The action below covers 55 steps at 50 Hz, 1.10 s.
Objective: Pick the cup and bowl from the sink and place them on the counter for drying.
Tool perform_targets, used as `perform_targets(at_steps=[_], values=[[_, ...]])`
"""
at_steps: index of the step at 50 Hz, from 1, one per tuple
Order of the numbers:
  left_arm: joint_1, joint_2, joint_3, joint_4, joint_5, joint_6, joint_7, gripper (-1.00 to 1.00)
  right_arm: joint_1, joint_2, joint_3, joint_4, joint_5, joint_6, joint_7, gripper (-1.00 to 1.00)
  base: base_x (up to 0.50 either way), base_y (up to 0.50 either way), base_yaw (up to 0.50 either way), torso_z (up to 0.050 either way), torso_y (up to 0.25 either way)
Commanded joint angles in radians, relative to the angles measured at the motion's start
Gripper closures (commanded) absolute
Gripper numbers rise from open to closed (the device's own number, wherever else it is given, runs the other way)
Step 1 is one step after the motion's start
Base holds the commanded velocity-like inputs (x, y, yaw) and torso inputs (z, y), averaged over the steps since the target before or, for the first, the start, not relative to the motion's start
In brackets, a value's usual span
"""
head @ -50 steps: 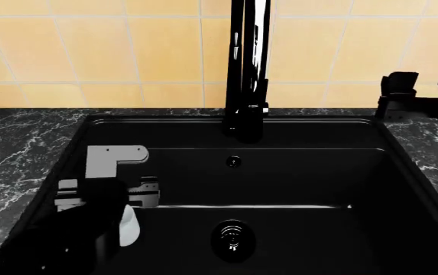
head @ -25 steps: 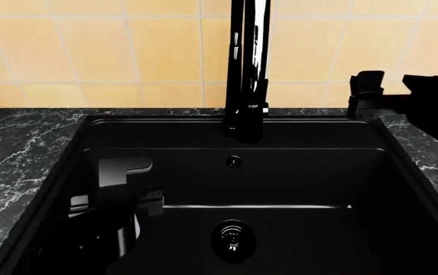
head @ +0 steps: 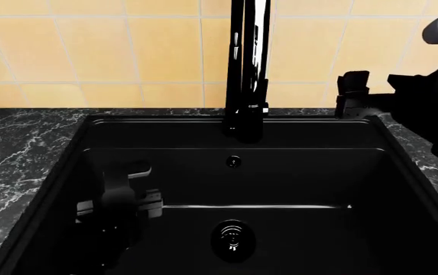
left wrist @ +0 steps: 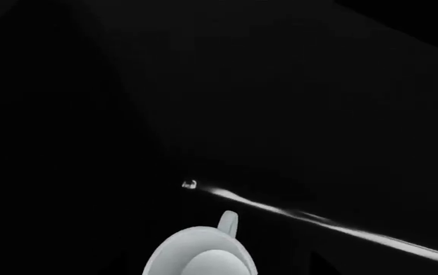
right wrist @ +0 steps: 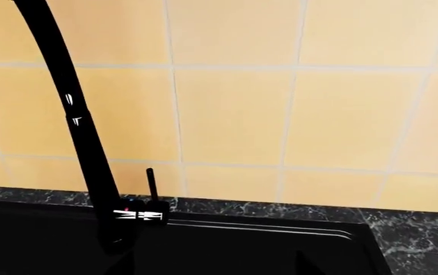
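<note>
Left end effector [head: 119,209] hugs sink [head: 295,177] wall (left side).

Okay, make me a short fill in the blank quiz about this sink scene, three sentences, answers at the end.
1. The left gripper is down inside the ____.
2. The white cup shows only in the ____ wrist view.
3. The right gripper is raised above the counter, to the ____ of the tap in the head view.

Missing words: sink; left; right
</note>
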Motion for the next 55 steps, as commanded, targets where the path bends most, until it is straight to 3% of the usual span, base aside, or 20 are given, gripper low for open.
perform_targets(at_steps=[1,33,55], values=[[-0.037,0.012,0.017,-0.157,0.032,0.09,0.036,-1.0,-0.005,-0.005,-0.008,0.0,-0.006,-0.006,-0.009,-1.0,0.0,0.0,0.0,0.0,0.0],[-0.093,0.042,0.044,-0.503,0.081,0.289,0.109,-1.0,-0.024,-0.021,-0.025,-0.004,-0.012,-0.023,-0.009,-1.0,0.0,0.0,0.0,0.0,0.0],[-0.102,0.045,0.06,-0.601,0.081,0.328,0.168,-1.0,-0.048,-0.024,-0.028,-0.008,-0.014,-0.042,-0.013,-1.0,0.0,0.0,0.0,0.0,0.0]])
